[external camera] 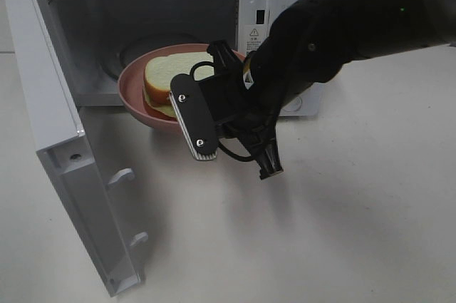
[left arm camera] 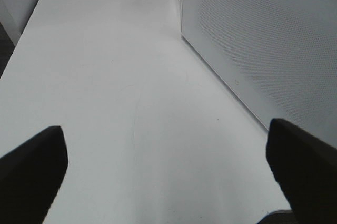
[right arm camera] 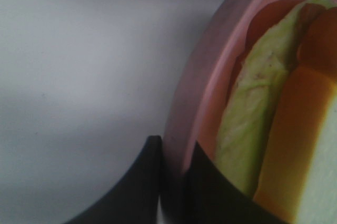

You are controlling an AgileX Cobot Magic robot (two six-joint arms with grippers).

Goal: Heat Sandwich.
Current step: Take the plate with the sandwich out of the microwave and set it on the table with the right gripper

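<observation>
Handling of the sandwich is indirect: it lies on the pink plate, and the plate is the part to grip. The sandwich appears soft and light, thick bread slices over a loose pale green filling, so direct pinching would likely crush it or shift the layers. The plate appears stiff with a raised rim, which suits a pinch grip; its surface looks smooth and may slip if tilted. The right claw is closed narrow on the near-right rim of the plate, one finger outside the rim and one inside, just beside the filling. Plate and sandwich hang at the mouth of the open microwave, partly inside the cavity, with the door swung out to the left. Because the grip is at one edge only, the load is cantilevered; keeping the plate level is judged essential, or the sandwich may slide. The left claw stands wide and empty above the bare bench, beside the microwave's open door.
</observation>
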